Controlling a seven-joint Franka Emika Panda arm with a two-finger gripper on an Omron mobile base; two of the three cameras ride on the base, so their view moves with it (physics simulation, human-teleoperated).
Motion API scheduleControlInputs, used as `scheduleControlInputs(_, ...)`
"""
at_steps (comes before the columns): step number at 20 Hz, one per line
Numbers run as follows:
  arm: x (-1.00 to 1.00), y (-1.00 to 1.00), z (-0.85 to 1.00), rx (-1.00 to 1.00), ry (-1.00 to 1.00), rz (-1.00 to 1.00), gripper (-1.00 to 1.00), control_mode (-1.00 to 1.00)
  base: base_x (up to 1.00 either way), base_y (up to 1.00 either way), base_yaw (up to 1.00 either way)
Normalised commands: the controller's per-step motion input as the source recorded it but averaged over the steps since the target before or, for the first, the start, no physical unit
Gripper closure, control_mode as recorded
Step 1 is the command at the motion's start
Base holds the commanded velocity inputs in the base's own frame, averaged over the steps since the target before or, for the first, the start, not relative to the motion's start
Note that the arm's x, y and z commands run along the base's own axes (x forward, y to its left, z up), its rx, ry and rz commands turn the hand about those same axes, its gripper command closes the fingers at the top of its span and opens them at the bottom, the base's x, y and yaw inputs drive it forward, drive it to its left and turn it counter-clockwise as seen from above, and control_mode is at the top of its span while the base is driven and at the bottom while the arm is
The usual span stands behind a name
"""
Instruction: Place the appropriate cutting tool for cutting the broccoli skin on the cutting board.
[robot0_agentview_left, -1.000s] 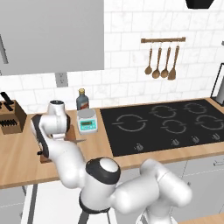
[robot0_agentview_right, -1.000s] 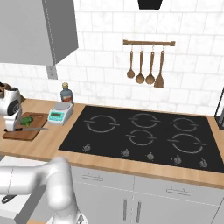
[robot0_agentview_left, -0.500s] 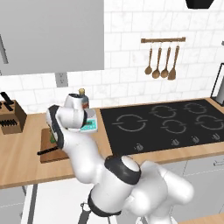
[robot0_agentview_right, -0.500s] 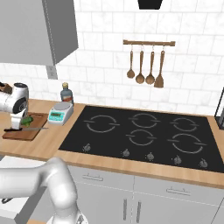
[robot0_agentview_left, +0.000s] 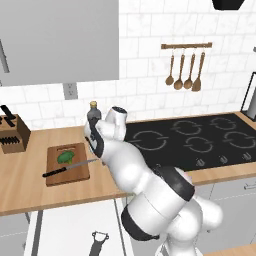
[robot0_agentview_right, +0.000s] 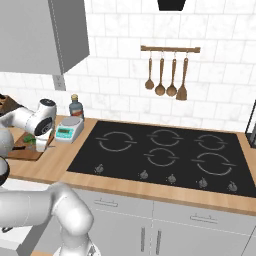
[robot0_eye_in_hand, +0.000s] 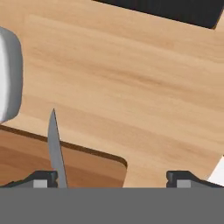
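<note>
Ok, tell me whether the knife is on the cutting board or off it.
On it. The knife lies flat across the cutting board below the broccoli, blade tip past the right edge; the gripper is open.

A black cooktop (robot0_agentview_right: 165, 152) is set into the wooden countertop (robot0_agentview_left: 20, 185). Left of it stand a kitchen scale (robot0_agentview_right: 69, 130) and a dark bottle (robot0_agentview_right: 75, 107); wooden utensils (robot0_agentview_right: 166, 75) hang above it.

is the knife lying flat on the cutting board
Yes, the knife lies across the cutting board just below the broccoli, its blade tip past the board's right edge.
</note>
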Motion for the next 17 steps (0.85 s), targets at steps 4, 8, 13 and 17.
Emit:
scheduleControlInputs(4,0.0,-1.0,0.0,0.05,-0.03,-0.04,-1.0,-1.0,0.0,0.0,0.0)
scheduleControlInputs(8,0.03,-1.0,0.01,0.07,0.0,-0.04,-1.0,-1.0,0.0,0.0,0.0)
scheduleControlInputs(13,0.02,-1.0,0.07,0.09,-0.01,-0.05,-1.0,-1.0,0.0,0.0,0.0)
scheduleControlInputs(17,-0.19,-0.65,0.44,0.16,-0.02,-0.12,-1.0,-1.0,0.0,0.0,0.0)
